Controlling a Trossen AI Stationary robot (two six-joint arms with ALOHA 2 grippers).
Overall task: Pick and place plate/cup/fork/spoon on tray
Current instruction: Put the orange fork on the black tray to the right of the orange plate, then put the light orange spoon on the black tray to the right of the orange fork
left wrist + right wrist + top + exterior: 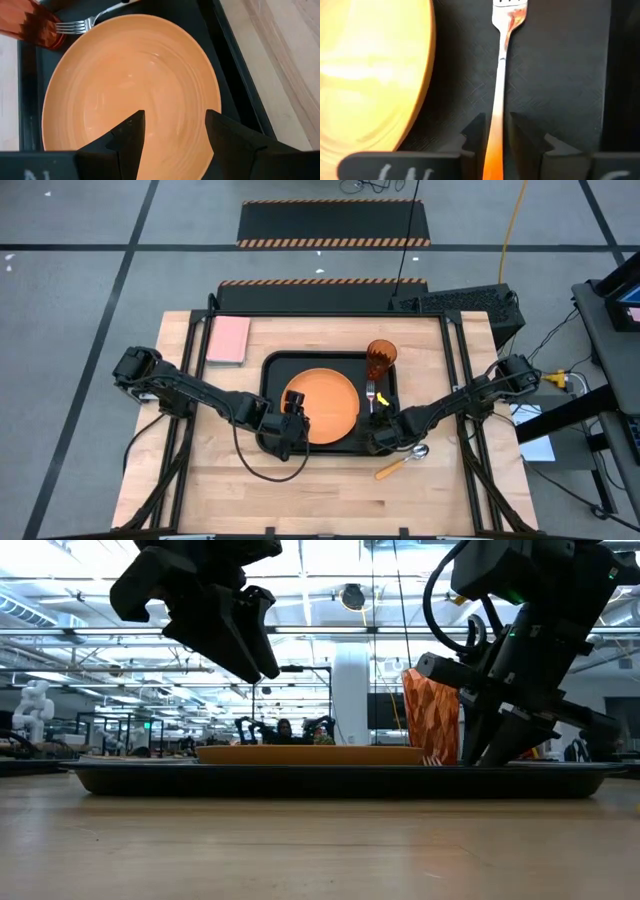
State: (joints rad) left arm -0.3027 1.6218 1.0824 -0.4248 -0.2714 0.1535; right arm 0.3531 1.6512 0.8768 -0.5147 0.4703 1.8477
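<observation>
Right gripper [495, 145], fingers slightly parted around the fork [501, 75] handle on the tray [555, 75]; thin, stiff, likely slippery.

You are seeing the plate [322, 406], cup [380, 358] and fork [370, 395] lying in the tray [275, 366]; the spoon [402, 462] is resting on the desk [330, 495] beside it.
</observation>
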